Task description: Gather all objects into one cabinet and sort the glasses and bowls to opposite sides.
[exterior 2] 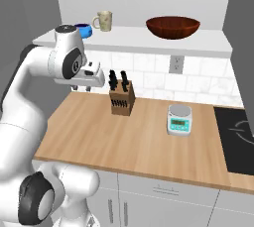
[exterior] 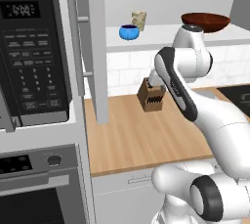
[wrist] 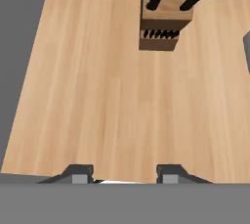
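On the open cabinet's white shelf (exterior: 161,36) (exterior 2: 144,40) stand a small blue bowl (exterior: 129,32) (exterior 2: 85,30), a tan cup (exterior: 139,20) (exterior 2: 104,21) just behind it, and a wide dark brown bowl (exterior: 205,21) (exterior 2: 172,27) further right. The cabinet's grey door (exterior: 95,47) hangs open on the left. My gripper (exterior 2: 81,88) (wrist: 124,171) points down over the wooden counter (wrist: 117,96), below the shelf and left of the knife block. It is open, with nothing between its fingertips.
A wooden knife block (exterior: 151,96) (exterior 2: 122,97) (wrist: 165,17) stands at the back of the counter. A small kitchen scale (exterior 2: 179,119) sits to its right, and a black cooktop (exterior 2: 240,134) beyond that. A microwave (exterior: 31,52) and oven (exterior: 34,189) fill the left.
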Tool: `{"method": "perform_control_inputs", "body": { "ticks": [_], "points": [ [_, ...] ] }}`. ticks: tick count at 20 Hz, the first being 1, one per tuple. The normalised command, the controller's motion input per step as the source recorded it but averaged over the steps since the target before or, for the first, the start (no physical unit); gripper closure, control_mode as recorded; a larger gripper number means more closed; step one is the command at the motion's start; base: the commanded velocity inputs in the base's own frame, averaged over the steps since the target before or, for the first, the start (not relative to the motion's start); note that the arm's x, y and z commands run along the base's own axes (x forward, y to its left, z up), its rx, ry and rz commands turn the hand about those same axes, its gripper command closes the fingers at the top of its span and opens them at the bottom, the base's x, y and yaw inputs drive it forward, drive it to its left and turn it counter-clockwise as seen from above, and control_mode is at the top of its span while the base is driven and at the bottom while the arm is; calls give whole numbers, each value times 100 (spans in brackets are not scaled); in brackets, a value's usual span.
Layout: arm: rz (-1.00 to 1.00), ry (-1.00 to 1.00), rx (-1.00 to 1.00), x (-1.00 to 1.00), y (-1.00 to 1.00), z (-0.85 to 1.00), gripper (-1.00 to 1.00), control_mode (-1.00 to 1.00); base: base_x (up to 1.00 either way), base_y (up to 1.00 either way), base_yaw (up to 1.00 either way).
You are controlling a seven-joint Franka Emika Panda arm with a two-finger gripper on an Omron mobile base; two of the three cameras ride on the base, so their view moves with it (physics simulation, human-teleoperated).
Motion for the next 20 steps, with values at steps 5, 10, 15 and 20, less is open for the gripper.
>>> {"method": "perform_control_inputs", "body": {
  "ticks": [5,10,15,20],
  "points": [
    [0,-7,6,-42,-29,-12,-100,-100,0,0,0],
    [4,-25,16,-100,-89,-10,-100,-100,0,0,0],
    [6,-13,7,-95,-64,2,-100,-100,0,0,0],
    [0,0,-1,-74,-22,18,-100,-100,0,0,0]
  ]
}}
